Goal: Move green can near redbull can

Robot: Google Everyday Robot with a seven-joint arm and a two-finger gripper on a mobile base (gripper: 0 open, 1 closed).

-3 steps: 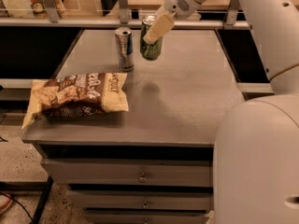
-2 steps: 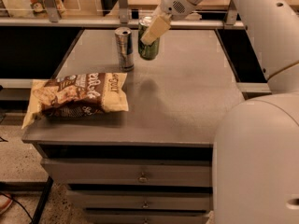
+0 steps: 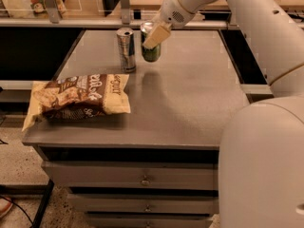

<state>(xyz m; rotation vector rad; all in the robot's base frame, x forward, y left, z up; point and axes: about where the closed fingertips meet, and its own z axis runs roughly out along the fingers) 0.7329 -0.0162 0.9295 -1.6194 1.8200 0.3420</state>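
The green can (image 3: 151, 51) is at the back of the grey table (image 3: 190, 103), just right of the redbull can (image 3: 126, 49), which stands upright with a narrow gap between them. My gripper (image 3: 153, 41) comes down from the upper right and is opening at the green can. One pale finger (image 3: 157, 34) lies across the can's front. I cannot tell whether the green can's base touches the tabletop.
A brown and cream chip bag (image 3: 78, 99) lies flat at the table's front left. Drawers (image 3: 142, 179) are under the tabletop. My white arm and body (image 3: 266, 141) fill the right side. A shelf with clutter runs behind the table.
My gripper has carried the green can a little to the left, closer to the redbull can. The redbull can and the chip bag have not moved.
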